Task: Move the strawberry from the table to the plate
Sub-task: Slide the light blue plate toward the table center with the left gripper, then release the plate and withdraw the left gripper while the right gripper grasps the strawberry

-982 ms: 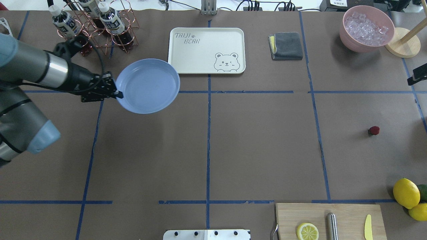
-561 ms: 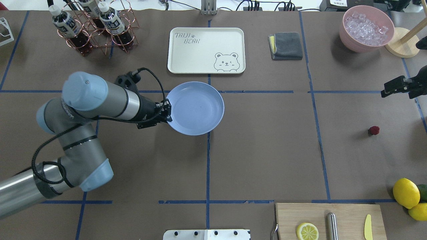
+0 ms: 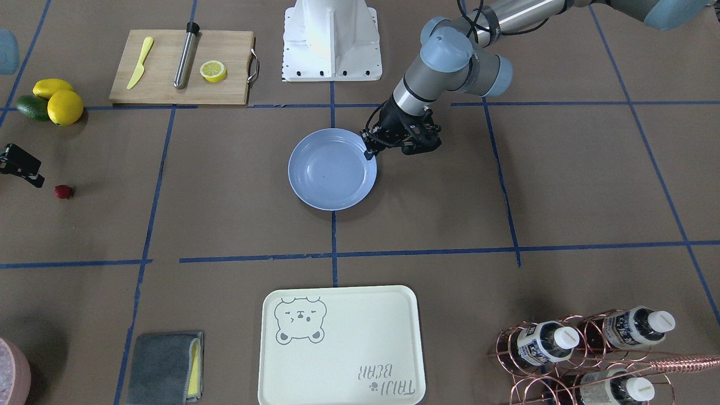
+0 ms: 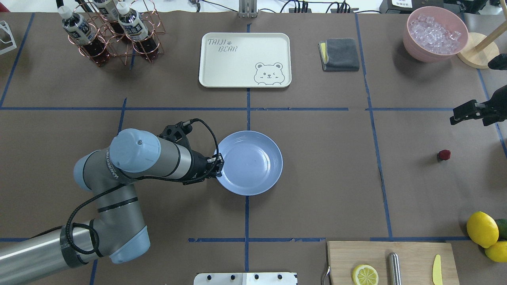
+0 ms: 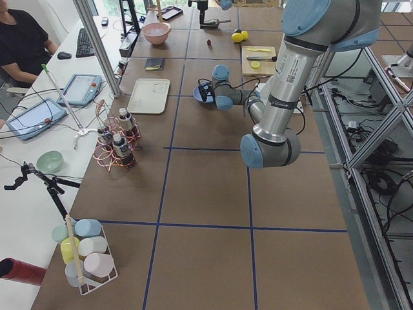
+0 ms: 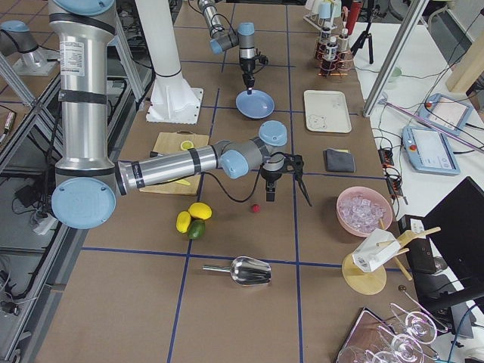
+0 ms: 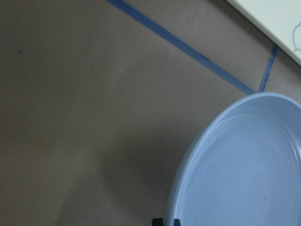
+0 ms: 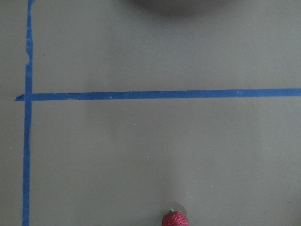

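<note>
The light-blue plate lies empty near the middle of the table, level and low; whether it touches the surface I cannot tell. My left gripper is shut on its left rim, and the same grip shows in the front view. The strawberry rests alone on the table at the far right, also seen at the bottom edge of the right wrist view. My right gripper hovers open just behind the berry, with one finger showing at the overhead view's right edge.
A cream bear-print tray and a grey cloth lie at the back. A copper bottle rack stands back left, a pink bowl of ice back right. Lemons and a cutting board sit front right.
My left arm carried the plate from the back left to the table's middle and lowered it. My right gripper came in from the right edge toward the strawberry.
</note>
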